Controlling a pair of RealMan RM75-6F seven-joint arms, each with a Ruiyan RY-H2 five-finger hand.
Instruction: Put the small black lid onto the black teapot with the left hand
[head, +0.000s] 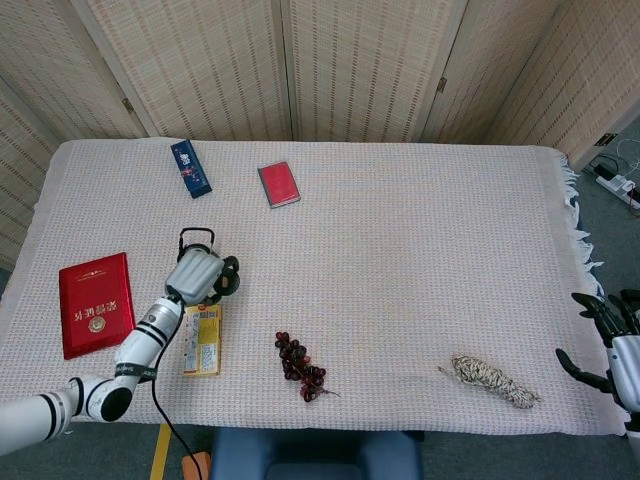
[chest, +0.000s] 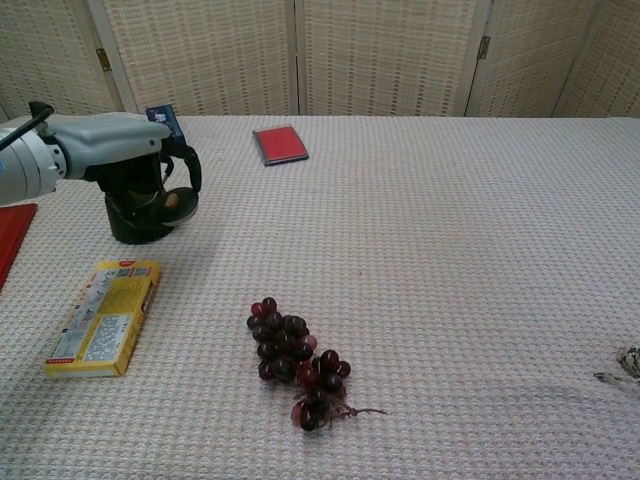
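The black teapot stands at the left of the table, its body showing under my left hand. From the head view only its arched handle shows past my left hand, which covers the pot. That hand holds the small black lid in its curled fingers, tilted, at the pot's upper right side. Whether the lid touches the pot I cannot tell. My right hand hangs off the table's right edge, fingers apart and holding nothing.
A yellow box lies just in front of the teapot, and a bunch of dark grapes lies right of it. A red book is at the left edge. A blue box and red notebook lie at the back. A rope bundle lies front right.
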